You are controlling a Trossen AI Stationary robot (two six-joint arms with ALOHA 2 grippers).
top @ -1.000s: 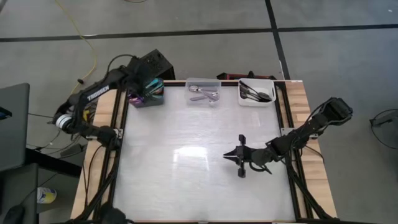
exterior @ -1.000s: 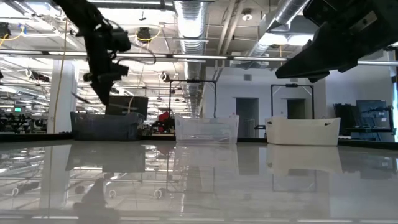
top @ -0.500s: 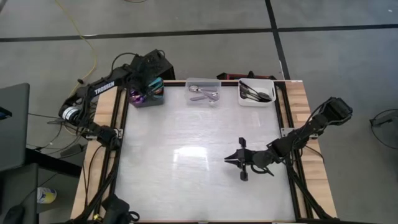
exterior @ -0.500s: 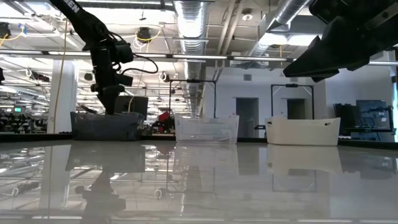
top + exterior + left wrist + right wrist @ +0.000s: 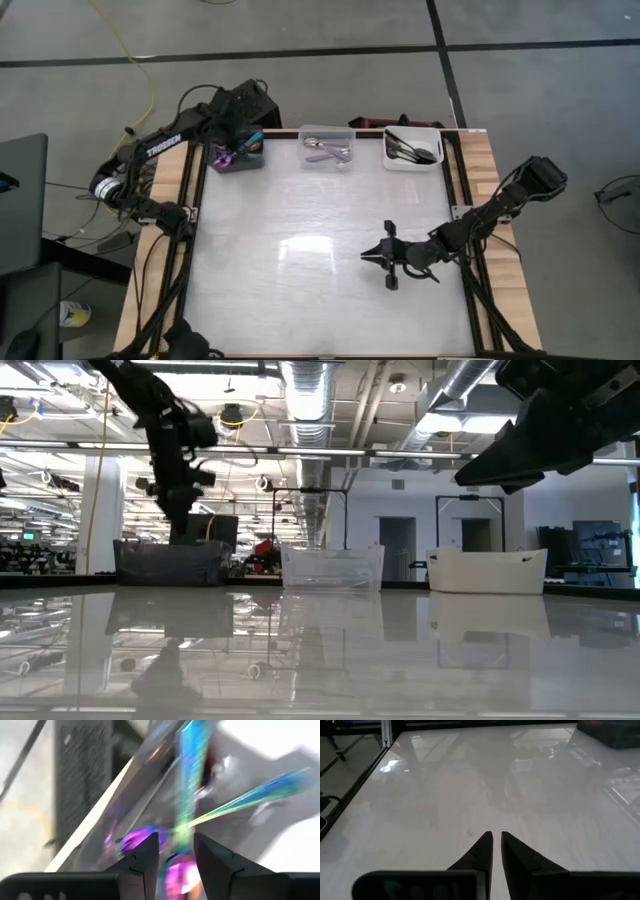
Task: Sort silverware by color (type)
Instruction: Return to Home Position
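Observation:
Three bins stand along the table's far edge. The dark grey bin (image 5: 236, 155) at the far left holds iridescent spoons (image 5: 189, 785) with purple bowls and teal handles. The clear bin (image 5: 328, 148) holds silver spoons, and the white bin (image 5: 412, 148) holds dark ones. My left gripper (image 5: 176, 837) hangs open over the dark grey bin (image 5: 168, 563), pointing steeply down. A blurred purple spoon bowl (image 5: 179, 876) shows in the gap between its fingers. My right gripper (image 5: 496, 836) hovers shut and empty above the bare table's right half (image 5: 372, 256).
The white tabletop (image 5: 300, 270) lies bare in front of the bins, inside a black frame rail (image 5: 190, 250). A black box (image 5: 250, 100) sits just beyond the dark grey bin.
My left gripper has stayed roughly in place over the dark grey bin. The right arm has kept still.

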